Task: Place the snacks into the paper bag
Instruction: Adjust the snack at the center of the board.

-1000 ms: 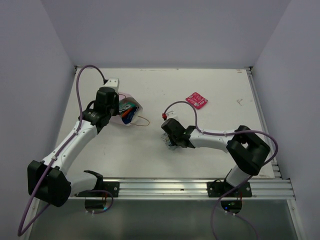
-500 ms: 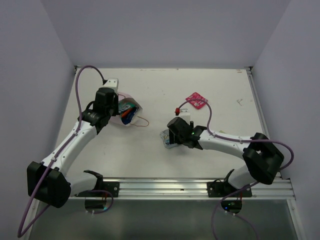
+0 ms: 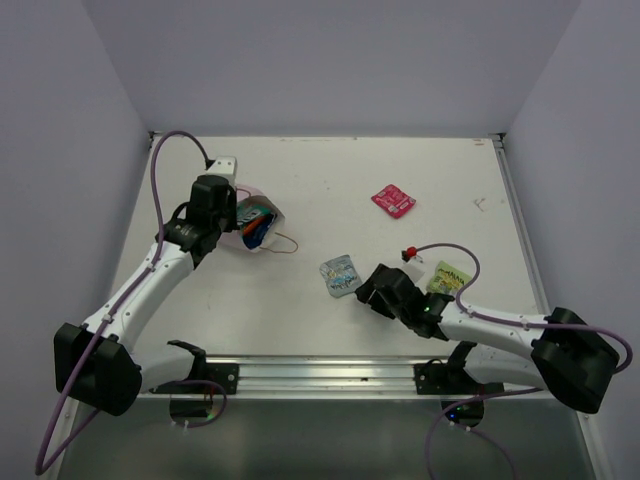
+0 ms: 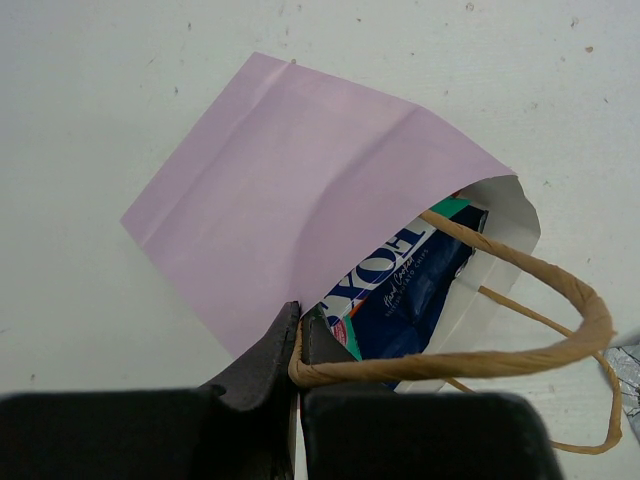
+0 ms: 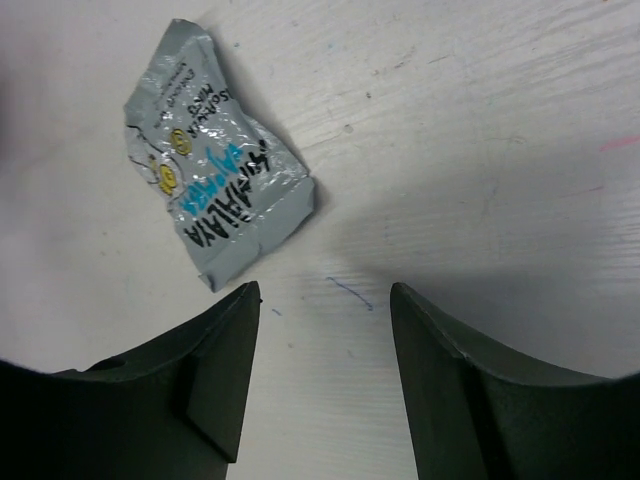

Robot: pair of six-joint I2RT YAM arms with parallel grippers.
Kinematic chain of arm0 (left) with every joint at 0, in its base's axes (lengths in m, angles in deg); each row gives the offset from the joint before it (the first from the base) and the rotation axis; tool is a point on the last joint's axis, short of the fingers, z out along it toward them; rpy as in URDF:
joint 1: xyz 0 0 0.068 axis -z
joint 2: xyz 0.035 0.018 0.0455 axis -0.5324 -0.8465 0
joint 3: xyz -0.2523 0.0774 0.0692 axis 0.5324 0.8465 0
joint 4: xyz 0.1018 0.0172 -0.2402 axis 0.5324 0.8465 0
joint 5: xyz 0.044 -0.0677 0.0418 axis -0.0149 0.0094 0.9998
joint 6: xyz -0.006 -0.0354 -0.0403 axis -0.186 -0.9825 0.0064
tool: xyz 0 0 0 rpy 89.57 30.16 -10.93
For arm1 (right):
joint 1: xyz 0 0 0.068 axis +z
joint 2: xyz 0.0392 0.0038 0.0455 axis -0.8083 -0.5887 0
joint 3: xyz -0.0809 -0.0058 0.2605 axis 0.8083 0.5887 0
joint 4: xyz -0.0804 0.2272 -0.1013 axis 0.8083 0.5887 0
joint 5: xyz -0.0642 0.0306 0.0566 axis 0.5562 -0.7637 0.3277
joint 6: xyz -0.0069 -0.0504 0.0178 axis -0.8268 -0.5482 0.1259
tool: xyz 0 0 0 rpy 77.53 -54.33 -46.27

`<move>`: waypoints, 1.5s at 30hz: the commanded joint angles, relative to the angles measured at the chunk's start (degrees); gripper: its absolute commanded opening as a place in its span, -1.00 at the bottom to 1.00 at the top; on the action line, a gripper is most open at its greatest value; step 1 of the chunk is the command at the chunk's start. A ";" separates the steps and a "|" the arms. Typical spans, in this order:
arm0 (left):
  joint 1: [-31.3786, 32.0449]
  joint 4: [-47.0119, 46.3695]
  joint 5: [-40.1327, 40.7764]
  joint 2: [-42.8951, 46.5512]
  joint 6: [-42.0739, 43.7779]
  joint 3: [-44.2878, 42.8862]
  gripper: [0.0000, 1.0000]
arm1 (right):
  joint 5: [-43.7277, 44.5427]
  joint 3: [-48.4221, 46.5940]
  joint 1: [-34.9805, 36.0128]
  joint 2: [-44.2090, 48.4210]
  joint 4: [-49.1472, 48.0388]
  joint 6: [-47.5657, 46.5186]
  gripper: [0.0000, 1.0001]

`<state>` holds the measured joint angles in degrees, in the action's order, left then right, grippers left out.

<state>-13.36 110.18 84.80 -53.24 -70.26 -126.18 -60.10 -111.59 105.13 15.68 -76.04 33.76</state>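
Bag lies far-left, its rim pinched by the closed left gripper; blue packet is seen inside. Silver packet, pink packet and yellow-green packet are not yet bagged. Right gripper is spread, empty, just beside silver packet.

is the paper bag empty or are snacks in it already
Not empty: the paper bag has a dark blue packet showing in its mouth.

A robotics lab test cell: a scuffed white table boxed in on three sides by plain pale lavender walls. An aluminium rail along its near edge carries two white-and-black robot arms, left arm and right arm, trailing purple cables.
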 commanded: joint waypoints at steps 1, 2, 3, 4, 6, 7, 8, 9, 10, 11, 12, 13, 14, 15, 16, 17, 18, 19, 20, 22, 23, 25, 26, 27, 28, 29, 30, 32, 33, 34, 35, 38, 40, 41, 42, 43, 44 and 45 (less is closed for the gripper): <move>-0.53 -3.58 0.36 1.65 -0.07 -0.15 -1.00 | -1.05 2.10 -0.14 -0.52 -11.59 8.67 0.22; -0.53 -3.58 0.27 1.65 -0.07 -0.06 -1.00 | -2.62 2.55 -0.05 -1.14 -13.00 10.60 0.24; -0.53 -3.58 0.36 1.47 -0.07 -0.15 -1.00 | -3.60 2.90 -0.13 -2.10 -14.49 11.31 0.25; -0.53 -3.58 0.36 1.56 -0.07 -0.15 -1.00 | -4.56 3.25 -0.14 -2.90 -17.12 12.02 0.27; -0.53 -3.58 0.36 1.47 -0.07 -0.15 -1.00 | -6.76 2.38 -0.14 -5.88 -19.42 12.90 0.27; -0.53 -3.67 0.36 1.56 -0.07 -0.24 -1.00 | -7.47 2.12 -0.14 -7.89 -20.13 13.43 0.27; -0.53 -3.58 0.45 1.47 -0.07 -0.15 -1.00 | -8.26 1.94 -0.14 -8.70 -20.74 13.78 0.27; -0.53 -3.58 0.45 1.47 -0.07 -0.15 -1.00 | -8.44 1.76 -0.14 -9.57 -21.88 14.22 0.27; -0.53 -3.58 0.45 1.47 -0.07 -0.15 -1.00 | -8.61 1.85 -0.05 -10.54 -22.41 15.35 0.27; -0.53 -3.58 0.71 1.56 -0.07 -0.15 -1.00 | -7.75 1.94 -0.05 -11.68 -22.68 15.89 0.27; -0.53 -3.58 0.71 1.47 -0.07 -0.15 -1.00 | -7.13 2.20 -0.31 -12.30 -23.29 16.50 0.27; -0.53 -3.58 0.89 1.65 -0.07 -0.15 -1.00 | -6.51 2.20 -0.66 -12.66 -23.39 16.94 0.27; -0.53 -3.58 0.89 1.65 -0.07 -0.15 -1.00 | -6.16 2.03 -1.01 -13.44 -23.39 16.77 0.27; -0.53 -3.58 0.98 1.65 -0.07 -0.15 -1.00 | -5.72 1.68 -2.06 -13.71 -23.47 16.42 0.28; -0.53 -3.58 0.89 1.65 -0.07 -0.15 -1.00 | -5.46 1.67 -2.77 -14.06 -23.65 15.46 0.28; -0.53 -3.58 0.80 1.65 -0.07 -0.15 -1.00 | -5.37 1.59 -3.82 -14.76 -24.00 14.93 0.28; -0.53 -3.49 0.71 1.65 -0.07 -0.15 -1.00 | -5.97 1.76 -6.35 -15.03 -25.22 14.40 0.28; -0.53 -3.58 0.63 1.65 -0.07 -0.24 -1.00 | -6.41 1.85 -7.85 -15.38 -25.84 13.18 0.28; -0.53 -3.58 0.62 1.74 -0.07 -0.15 -1.00 | -6.85 1.85 -9.26 -15.82 -26.63 12.04 0.28; -0.53 -3.58 0.71 1.74 -0.07 -0.15 -1.00 | -7.38 0.98 -12.87 -17.14 -27.69 8.18 0.28; -0.53 -3.58 0.63 1.74 -0.07 -0.15 -1.00 | -7.91 0.27 -13.92 -17.58 -27.69 6.42 0.28; -0.53 -3.58 0.54 1.74 -0.07 -0.06 -1.00 | -9.75 -2.36 -16.30 -19.25 -28.31 1.33 0.28; -0.53 -3.58 0.45 1.74 -0.07 -0.15 -1.00 | -10.02 -3.33 -16.74 -19.86 -27.87 0.08 0.28; -0.53 -3.58 0.27 1.74 -0.07 -0.15 -1.00 | -10.54 -5.16 -17.44 -20.48 -27.61 -1.50 0.28; -0.53 -3.58 0.27 1.74 -0.16 -0.15 -1.00 | -11.25 -6.31 -17.71 -21.53 -26.47 -3.77 0.26; -0.53 -3.58 0.27 1.74 -0.07 -0.15 -1.00 | -11.95 -7.28 -17.89 -21.88 -25.16 -4.49 0.26; -0.53 -3.58 0.27 1.82 -0.07 -0.06 -1.00 | -12.39 -8.77 -17.98 -22.15 -23.06 -5.11 0.25; -0.53 -3.58 0.36 1.82 -0.07 -0.06 -1.00 | -13.44 -9.66 -17.89 -22.50 -20.50 -6.26 0.24; -0.53 -3.58 0.45 1.91 -0.07 -0.06 -1.00 | -13.62 -10.19 -17.89 -22.59 -17.79 -6.43 0.22; -0.53 -3.58 0.36 1.82 -0.07 -0.06 -1.00 | -13.89 -10.37 -17.98 -22.50 -16.63 -7.22 0.22; -0.53 -3.58 0.27 1.82 -0.07 -0.06 -1.00 | -14.06 -10.45 -17.89 -22.42 -15.49 -7.66 0.22; -0.53 -3.58 0.18 1.74 0.02 -0.15 -1.00 | -15.56 -11.16 -17.89 -22.24 -10.04 -9.85 0.20; -0.53 -3.58 0.18 1.74 0.02 -0.15 -1.00 | -16.78 -11.68 -17.80 -22.50 -6.96 -12.22 0.19; -0.53 -3.58 0.18 1.74 0.02 -0.06 -1.00 | -17.31 -11.77 -17.89 -22.68 -5.99 -12.67 0.19; -0.53 -3.58 0.18 1.74 0.02 -0.15 -1.00 | -18.01 -11.60 -17.80 -23.29 -4.94 -13.11 0.18; -0.53 -3.58 0.18 1.74 0.02 -0.24 -1.00 | -17.85 -11.42 -17.71 -23.56 -4.93 -13.98 0.18; -0.53 -3.58 0.10 1.74 0.02 -0.24 -1.00 | -17.58 -11.42 -17.63 -23.99 -4.93 -14.51 0.17; -0.53 -3.58 0.10 1.74 0.02 -0.24 -1.00 | -17.41 -11.51 -17.54 -25.48 -3.45 -14.95 0.16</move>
<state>-13.38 110.20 84.78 -53.24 -70.26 -126.18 -76.60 -123.83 87.30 -6.46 -90.56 23.29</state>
